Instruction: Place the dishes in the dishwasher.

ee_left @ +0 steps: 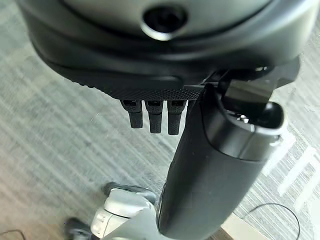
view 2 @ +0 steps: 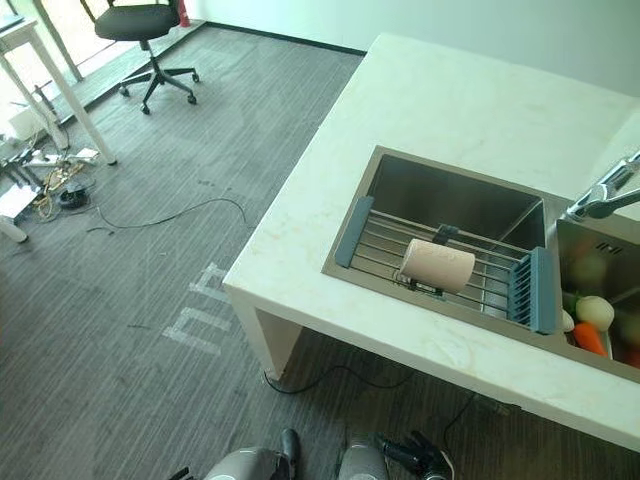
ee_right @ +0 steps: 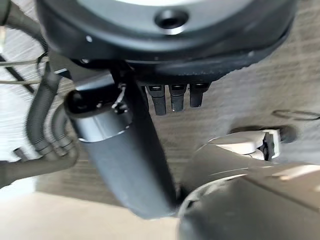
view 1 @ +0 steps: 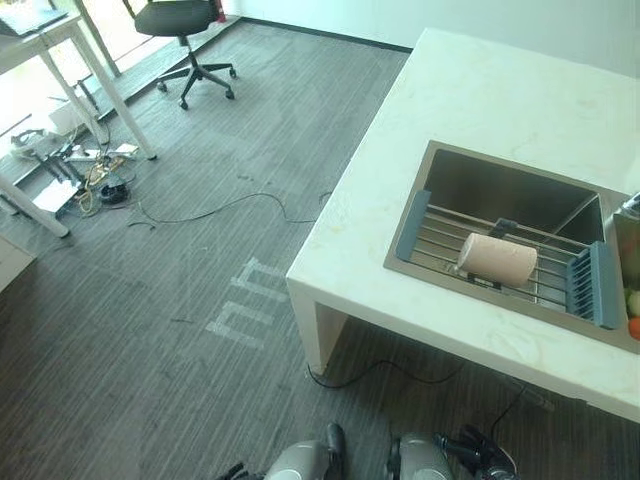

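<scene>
A beige cup (view 1: pixel 497 259) lies on its side on a wire rack (view 2: pixel 385 245) with grey-blue ends, set across the steel sink (view 1: pixel 480 185) in the white counter (view 1: pixel 500 100). My left hand (ee_left: pixel 150 75) hangs down over the grey carpet, its fingers (ee_left: pixel 155 117) straight and its thumb relaxed, holding nothing. My right hand (ee_right: pixel 170 45) hangs the same way beside my body, fingers (ee_right: pixel 172 97) straight and empty. Both hands are low and well short of the counter and the cup.
A chrome faucet (view 2: pixel 605 190) stands at the sink's right, above a second basin holding vegetables (view 2: pixel 590 325). The counter's corner (view 1: pixel 305 285) juts towards me. Far left stand an office chair (view 1: pixel 185 25), white table legs (view 1: pixel 100 90) and loose cables (view 1: pixel 95 185).
</scene>
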